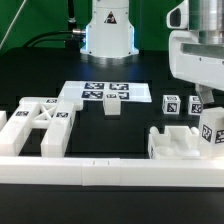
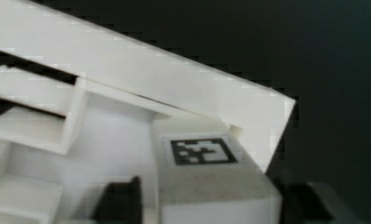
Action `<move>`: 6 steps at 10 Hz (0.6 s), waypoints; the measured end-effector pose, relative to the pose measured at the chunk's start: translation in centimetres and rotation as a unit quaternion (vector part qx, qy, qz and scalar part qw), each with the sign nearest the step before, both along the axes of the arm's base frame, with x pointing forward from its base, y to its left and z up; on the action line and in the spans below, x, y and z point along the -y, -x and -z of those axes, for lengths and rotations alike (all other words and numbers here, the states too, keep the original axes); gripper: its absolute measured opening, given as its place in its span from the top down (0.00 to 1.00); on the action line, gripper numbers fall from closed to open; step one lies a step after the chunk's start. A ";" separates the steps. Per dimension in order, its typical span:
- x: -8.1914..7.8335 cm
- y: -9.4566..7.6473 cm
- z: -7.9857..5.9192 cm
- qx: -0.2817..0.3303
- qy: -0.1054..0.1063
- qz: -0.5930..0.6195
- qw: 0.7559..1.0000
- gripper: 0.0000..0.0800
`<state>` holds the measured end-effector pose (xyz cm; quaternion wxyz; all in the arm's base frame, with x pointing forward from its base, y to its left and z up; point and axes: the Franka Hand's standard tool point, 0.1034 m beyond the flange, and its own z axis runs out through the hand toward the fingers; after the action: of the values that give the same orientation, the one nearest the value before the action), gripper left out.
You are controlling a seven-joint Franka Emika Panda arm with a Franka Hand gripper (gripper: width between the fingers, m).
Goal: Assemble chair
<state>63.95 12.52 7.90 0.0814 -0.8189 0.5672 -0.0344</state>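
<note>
Chair assembly looks barely begun. In the exterior view, the X-braced frame (image 1: 40, 122) lies loose at nine o'clock, a small block (image 1: 112, 108) near centre and the cubes (image 1: 170, 103) toward two o'clock. At three o'clock the gripper (image 1: 205, 105) straddles a tagged block (image 1: 213, 128) by the notched block (image 1: 172, 142); it is not clenched.

The claw (image 1: 205, 108) hangs low, pointing straight down.

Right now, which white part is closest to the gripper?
The tagged block at the exterior view's right edge, right below the gripper; the others lie further left.
</note>
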 end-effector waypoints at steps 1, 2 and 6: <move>0.1 0.0 0.0 0.002 0.004 -0.027 1.000 0.34; 0.3 -0.1 0.0 0.005 0.010 -0.061 0.998 0.23; 0.7 -0.2 0.0 0.020 0.032 -0.206 0.978 0.19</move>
<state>64.13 11.86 7.93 0.0715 -0.9196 0.3830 -0.0514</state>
